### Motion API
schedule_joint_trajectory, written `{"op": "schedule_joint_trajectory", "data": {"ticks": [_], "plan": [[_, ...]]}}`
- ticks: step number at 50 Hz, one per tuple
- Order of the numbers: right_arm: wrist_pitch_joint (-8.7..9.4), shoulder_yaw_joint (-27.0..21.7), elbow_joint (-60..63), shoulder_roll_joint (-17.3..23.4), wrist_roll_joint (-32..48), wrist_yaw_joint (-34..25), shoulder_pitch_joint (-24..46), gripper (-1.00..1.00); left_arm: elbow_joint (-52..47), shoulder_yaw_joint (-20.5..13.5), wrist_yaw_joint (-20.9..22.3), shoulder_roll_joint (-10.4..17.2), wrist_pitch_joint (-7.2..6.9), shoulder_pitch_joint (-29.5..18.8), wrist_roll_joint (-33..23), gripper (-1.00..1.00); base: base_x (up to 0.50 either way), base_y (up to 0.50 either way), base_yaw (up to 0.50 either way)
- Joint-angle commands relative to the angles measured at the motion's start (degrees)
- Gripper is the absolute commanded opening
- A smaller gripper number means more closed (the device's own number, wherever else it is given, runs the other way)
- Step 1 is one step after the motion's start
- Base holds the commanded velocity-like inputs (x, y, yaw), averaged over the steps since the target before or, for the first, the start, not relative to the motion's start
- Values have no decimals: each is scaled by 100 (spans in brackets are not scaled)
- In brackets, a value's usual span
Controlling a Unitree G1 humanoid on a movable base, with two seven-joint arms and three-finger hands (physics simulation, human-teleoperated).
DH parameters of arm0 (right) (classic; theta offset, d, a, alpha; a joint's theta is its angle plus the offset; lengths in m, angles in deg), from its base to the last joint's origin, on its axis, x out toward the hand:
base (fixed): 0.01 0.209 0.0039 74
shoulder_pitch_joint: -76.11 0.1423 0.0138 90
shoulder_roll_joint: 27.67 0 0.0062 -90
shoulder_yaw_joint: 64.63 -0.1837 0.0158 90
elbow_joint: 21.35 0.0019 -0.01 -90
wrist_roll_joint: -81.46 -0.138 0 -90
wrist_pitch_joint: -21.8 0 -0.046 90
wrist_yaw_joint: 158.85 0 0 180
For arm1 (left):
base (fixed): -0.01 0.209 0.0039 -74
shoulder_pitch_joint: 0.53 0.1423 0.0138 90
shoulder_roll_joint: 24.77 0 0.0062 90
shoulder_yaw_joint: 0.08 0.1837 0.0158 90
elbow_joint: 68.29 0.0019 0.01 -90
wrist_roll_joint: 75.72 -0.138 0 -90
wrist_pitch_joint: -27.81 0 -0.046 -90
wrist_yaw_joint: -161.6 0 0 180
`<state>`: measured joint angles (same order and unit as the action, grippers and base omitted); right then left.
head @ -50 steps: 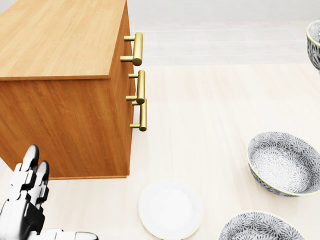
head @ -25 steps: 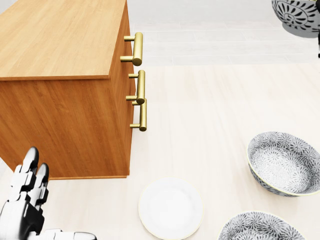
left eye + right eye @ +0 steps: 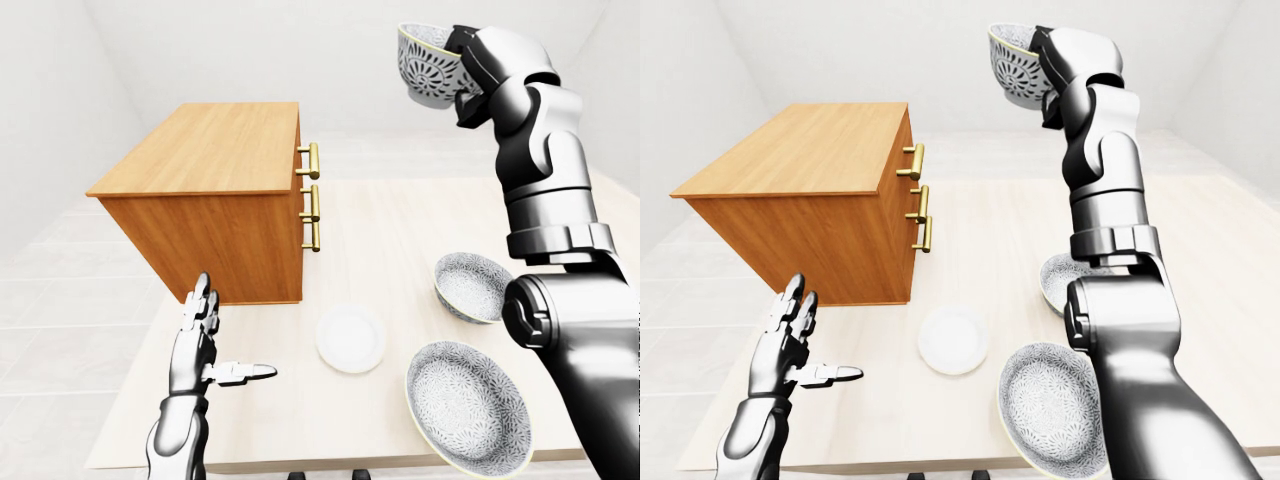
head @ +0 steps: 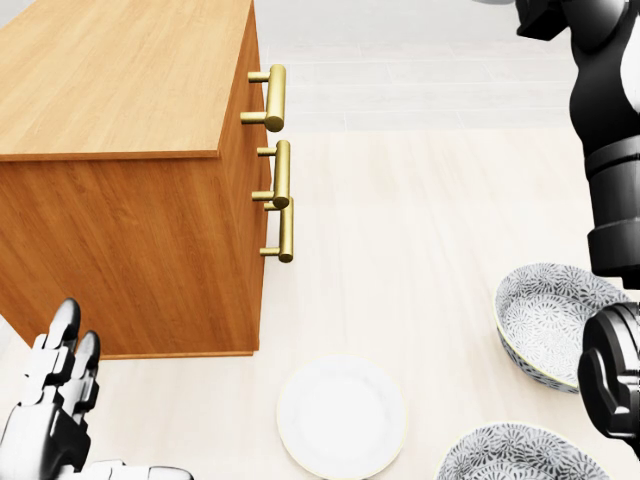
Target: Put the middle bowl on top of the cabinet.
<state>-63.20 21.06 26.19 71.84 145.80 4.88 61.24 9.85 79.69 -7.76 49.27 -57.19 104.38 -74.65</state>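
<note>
My right hand (image 3: 458, 58) is raised high at the top of the left-eye view, shut on the rim of a patterned grey bowl (image 3: 426, 66) that is tilted slightly. The bowl hangs in the air to the right of the wooden cabinet (image 3: 212, 148) and well above its flat top. The cabinet has three brass handles (image 3: 312, 203) on its right face. Low on the left, my left hand (image 3: 225, 340) is open with fingers spread, holding nothing. In the head view my right arm (image 4: 612, 120) and left hand show; the held bowl is out of frame.
Two more patterned bowls stand on the pale table (image 3: 400, 230): one at the right (image 3: 472, 286), a larger one at the bottom right (image 3: 468, 406). A white plate (image 3: 351, 338) lies just below the cabinet's right corner.
My right arm has lifted the bowl up and leftward, out of the top of the head view; the arm now fills that view's right edge. The left hand has barely moved.
</note>
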Motion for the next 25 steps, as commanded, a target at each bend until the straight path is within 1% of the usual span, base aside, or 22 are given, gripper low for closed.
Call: {"op": "schedule_joint_trajectory", "data": {"ticks": [1, 3, 5, 7, 13, 15, 18, 20, 25], "plan": [[0, 159, -844, -509, -489, 655, 817, -100, 90, -39, 4, 25, 0, -41, 18, 100, 0, 0, 0], [0, 186, -923, -569, -535, 685, 870, -100, 92, -45, 3, 30, 0, -51, 18, 100, 0, 0, 0], [0, 212, -1102, -710, -602, 908, 1017, -100, 13, -35, 7, 37, 0, -25, -2, 100, 0, 0, 0], [0, 259, -1250, -765, -633, 1056, 1120, -100, -55, -23, 9, 29, 0, 17, -24, 100, 0, 0, 0], [0, 374, -1418, -1039, -728, 1042, 1387, -100, 6, -68, 10, 38, 0, 8, -33, 100, 0, 0, 0], [0, 394, -1446, -1071, -741, 1088, 1424, -100, -17, -71, 14, 35, 0, 23, -34, 100, 0, 0, 0], [0, 508, -1548, -1236, -709, 1130, 1578, -100, -131, -81, 24, 17, 0, 118, -39, 100, 0, 0, 0], [0, 521, -1524, -1328, -733, 1047, 1646, -100, -169, -95, 45, 5, 0, 154, -12, 100, 0, 0, 0], [0, 632, -1410, -1516, -674, 994, 1630, -100, -253, -95, 72, -20, 0, 220, -35, 100, 0, 0, 0]]}}
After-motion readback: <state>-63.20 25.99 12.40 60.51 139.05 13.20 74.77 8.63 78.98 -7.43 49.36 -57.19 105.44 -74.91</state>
